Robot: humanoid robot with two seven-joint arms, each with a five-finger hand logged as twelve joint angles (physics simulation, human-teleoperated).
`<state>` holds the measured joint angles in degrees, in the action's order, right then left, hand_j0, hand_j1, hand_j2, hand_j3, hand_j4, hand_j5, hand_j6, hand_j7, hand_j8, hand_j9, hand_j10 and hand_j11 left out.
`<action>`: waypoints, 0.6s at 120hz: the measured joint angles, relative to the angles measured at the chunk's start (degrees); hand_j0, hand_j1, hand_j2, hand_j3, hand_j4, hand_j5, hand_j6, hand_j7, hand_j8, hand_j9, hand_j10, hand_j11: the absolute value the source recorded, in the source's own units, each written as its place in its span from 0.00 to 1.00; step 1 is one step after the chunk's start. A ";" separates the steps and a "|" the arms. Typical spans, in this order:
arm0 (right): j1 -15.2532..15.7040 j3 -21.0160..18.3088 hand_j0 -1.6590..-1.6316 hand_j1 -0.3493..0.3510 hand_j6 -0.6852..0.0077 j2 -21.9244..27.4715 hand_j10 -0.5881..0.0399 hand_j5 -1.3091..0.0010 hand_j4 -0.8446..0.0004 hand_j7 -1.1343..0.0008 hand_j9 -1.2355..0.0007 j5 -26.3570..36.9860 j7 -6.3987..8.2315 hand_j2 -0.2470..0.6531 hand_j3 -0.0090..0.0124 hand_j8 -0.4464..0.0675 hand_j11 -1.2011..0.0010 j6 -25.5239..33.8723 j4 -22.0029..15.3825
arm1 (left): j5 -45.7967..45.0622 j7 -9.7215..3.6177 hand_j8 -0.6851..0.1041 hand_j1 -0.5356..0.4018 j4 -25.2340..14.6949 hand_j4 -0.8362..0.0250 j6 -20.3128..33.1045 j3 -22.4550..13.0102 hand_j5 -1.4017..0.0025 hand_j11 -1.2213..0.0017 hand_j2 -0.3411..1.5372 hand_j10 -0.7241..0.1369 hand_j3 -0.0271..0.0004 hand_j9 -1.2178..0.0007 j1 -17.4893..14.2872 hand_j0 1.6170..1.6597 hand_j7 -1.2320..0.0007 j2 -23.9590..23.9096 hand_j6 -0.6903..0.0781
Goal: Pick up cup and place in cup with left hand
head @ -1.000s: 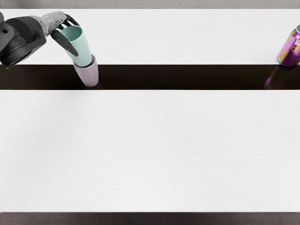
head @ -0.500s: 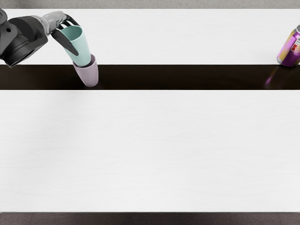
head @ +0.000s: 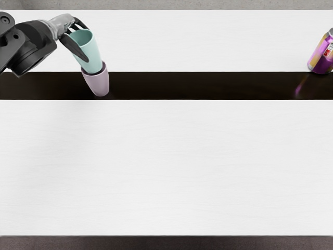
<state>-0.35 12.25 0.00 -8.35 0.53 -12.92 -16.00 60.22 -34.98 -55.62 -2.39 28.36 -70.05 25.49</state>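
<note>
My left hand (head: 78,39) reaches in from the upper left, its thumb along the near-left side of the mint green cup (head: 89,52) and its other fingers at the far rim, holding it. The green cup leans slightly, mouth up, with its lower end at the opening of the lilac cup (head: 98,83). Its base is hidden behind the lilac rim, so how deep it sits cannot be told. The lilac cup stands on the dark band of the table.
A purple and yellow can (head: 320,54) stands at the right edge of the view. The white table (head: 166,166) is crossed by a dark glossy band (head: 208,86).
The left forearm and wrist have shifted slightly to the right and the hand has moved barely. Both cups look the same as before.
</note>
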 joint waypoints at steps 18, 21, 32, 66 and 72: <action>0.00 0.01 0.04 0.00 0.99 0.00 0.94 1.00 1.00 1.00 1.00 0.00 0.00 0.27 0.42 0.87 1.00 0.00 0.00 | 0.02 -0.01 0.52 0.37 0.24 0.60 0.04 -0.24 0.53 0.46 0.28 0.34 0.99 0.46 0.09 0.80 0.48 0.00 0.60; 0.00 0.02 0.04 0.00 0.99 0.00 0.94 1.00 1.00 1.00 1.00 0.00 0.00 0.27 0.42 0.87 1.00 0.00 0.00 | 0.07 -0.01 0.50 0.39 0.27 0.59 0.05 -0.26 0.55 0.48 0.27 0.35 0.99 0.48 0.09 0.82 0.50 0.00 0.58; 0.00 0.02 0.04 0.00 0.99 0.00 0.94 1.00 1.00 1.00 1.00 0.00 0.00 0.27 0.42 0.87 1.00 0.00 0.00 | 0.17 -0.02 0.52 0.48 0.31 0.63 0.08 -0.30 0.63 0.58 0.25 0.43 0.99 0.58 0.00 0.87 0.59 -0.09 0.58; 0.00 0.01 0.04 0.00 0.99 0.00 0.94 1.00 1.00 1.00 1.00 0.00 0.00 0.27 0.42 0.87 1.00 0.00 0.00 | 0.23 -0.02 0.60 0.65 0.33 0.72 0.18 -0.32 0.78 0.75 0.21 0.57 0.99 0.75 0.09 0.94 0.75 -0.35 0.63; 0.00 0.01 0.04 0.00 0.99 0.00 0.94 1.00 1.00 1.00 1.00 0.00 0.00 0.27 0.42 0.87 1.00 0.00 0.00 | 0.23 -0.02 0.61 0.67 0.33 0.73 0.18 -0.31 0.79 0.76 0.21 0.59 0.99 0.76 0.09 0.94 0.77 -0.35 0.64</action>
<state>-0.35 12.26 0.00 -8.35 0.53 -12.92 -16.00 60.45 -35.00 -55.28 -2.21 28.05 -69.96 25.14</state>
